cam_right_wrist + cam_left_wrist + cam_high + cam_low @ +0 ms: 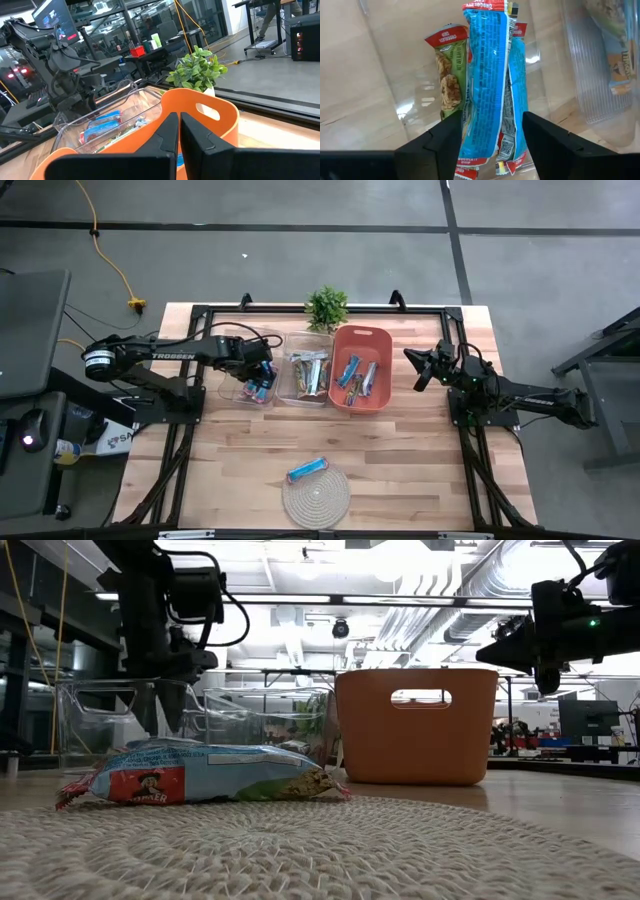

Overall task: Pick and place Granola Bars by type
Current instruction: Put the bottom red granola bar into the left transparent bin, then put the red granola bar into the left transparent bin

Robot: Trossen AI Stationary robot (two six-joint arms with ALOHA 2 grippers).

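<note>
- The orange bin (361, 338) stands at the desk's (420, 460) back edge and holds several granola bars (358, 375).
- Beside the orange bin on the left arm's side sits a clear middle bin (306, 380) of bars, and beyond that a second clear bin (252, 391).
- The left gripper (490, 132) hangs over that far clear bin, fingers spread; a blue bar (487, 85) stands between them, with a green-wrapped bar (448, 75) lying in the bin beneath.
- The right gripper (179, 131) hovers on the orange bin's other side, fingers pressed together, holding nothing.
- Nearer the front edge than the orange bin, one blue bar (308, 469) rests on the round woven mat (316, 500).
</note>
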